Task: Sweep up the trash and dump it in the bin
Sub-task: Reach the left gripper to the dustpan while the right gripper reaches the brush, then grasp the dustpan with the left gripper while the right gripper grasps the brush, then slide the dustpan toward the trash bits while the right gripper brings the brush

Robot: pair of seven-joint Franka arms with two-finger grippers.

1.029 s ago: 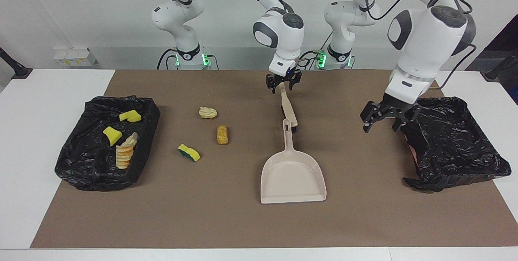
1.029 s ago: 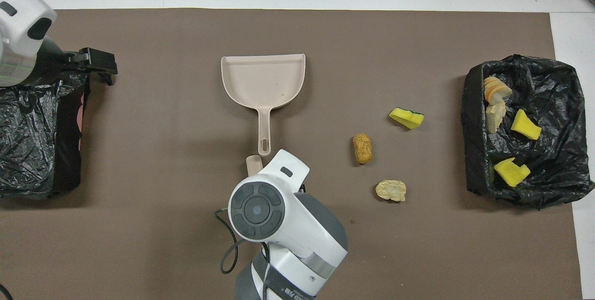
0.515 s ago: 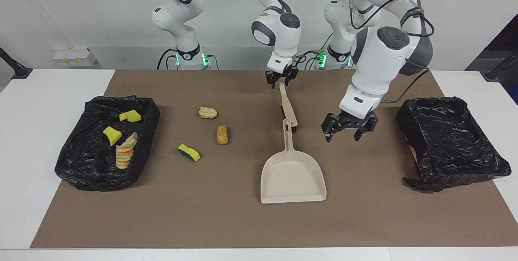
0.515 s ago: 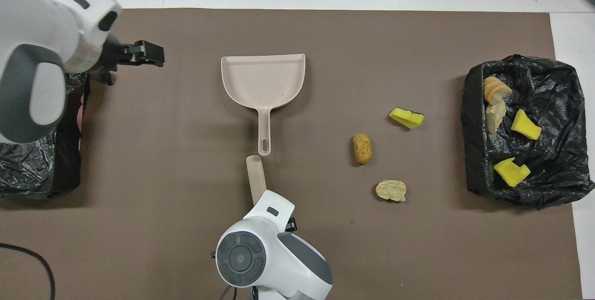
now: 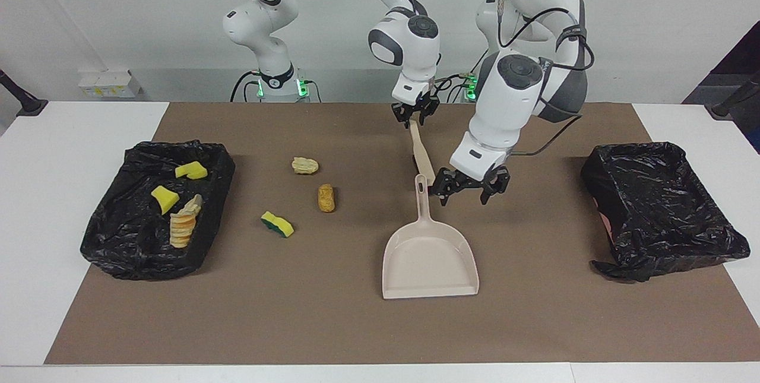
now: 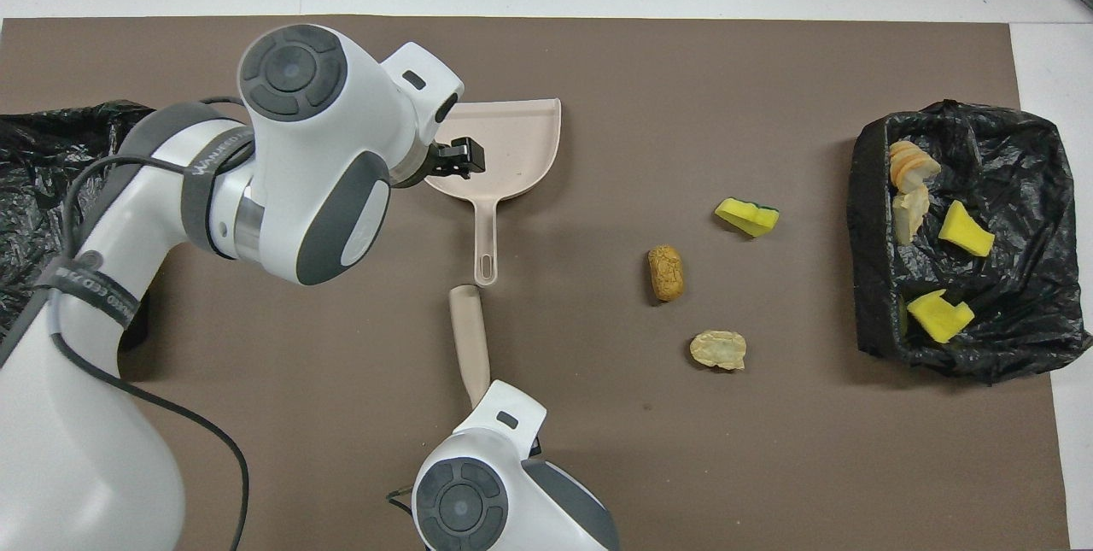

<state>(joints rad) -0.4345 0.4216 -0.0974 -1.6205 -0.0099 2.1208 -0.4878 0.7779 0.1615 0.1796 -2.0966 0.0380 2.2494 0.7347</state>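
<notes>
I have the right gripper [image 5: 415, 117] with jaws clamped on the brush handle [image 5: 422, 154] to sweep, while the left gripper [image 5: 471, 188] hangs with jaws wide and empty beside the dustpan [image 5: 430, 258] handle to steady it.

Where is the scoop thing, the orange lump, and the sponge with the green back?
dustpan [image 5: 428, 264]: facing view, bare floor of its pan.
orange-brown lump [image 5: 326, 198]: facing view, its middle.
green-backed sponge [image 6: 747, 216]: overhead view, its yellow top.

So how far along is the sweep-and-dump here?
Four bits already lie in the black-lined bin. In hand: the right gripper is shut on the brush handle; the left gripper, open, is over the mat beside the dustpan handle. Left: the green-backed sponge, orange-brown lump and tan lump remain on the mat.
</notes>
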